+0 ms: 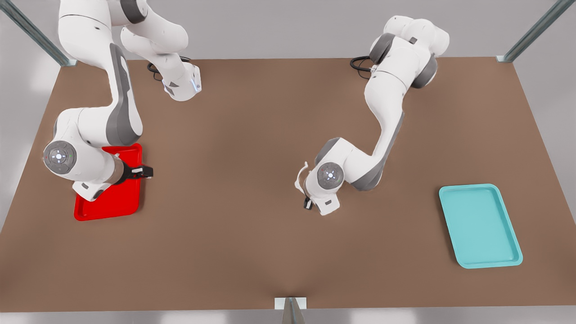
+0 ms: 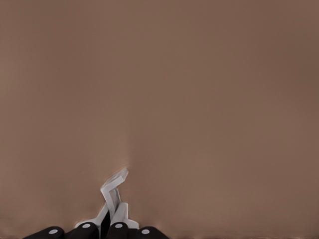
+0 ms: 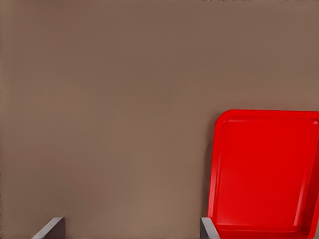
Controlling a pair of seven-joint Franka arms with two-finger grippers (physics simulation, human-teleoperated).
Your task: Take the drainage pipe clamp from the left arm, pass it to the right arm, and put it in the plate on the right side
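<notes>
Here we see the left hand clamping the drainage pipe clamp above the table. The right hand hovers spread wide beside the plate.

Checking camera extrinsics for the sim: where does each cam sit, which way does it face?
Front view: high above the brown table, looking down; both white arms, teal tray.
Left wrist view: rides the left gripper, faces the table; black fingers shut on the small white C-shaped drainage pipe clamp.
Right wrist view: rides the right gripper, looking down; open grey fingertips show.
Shared: front and right wrist views both show the flat red plate.
</notes>
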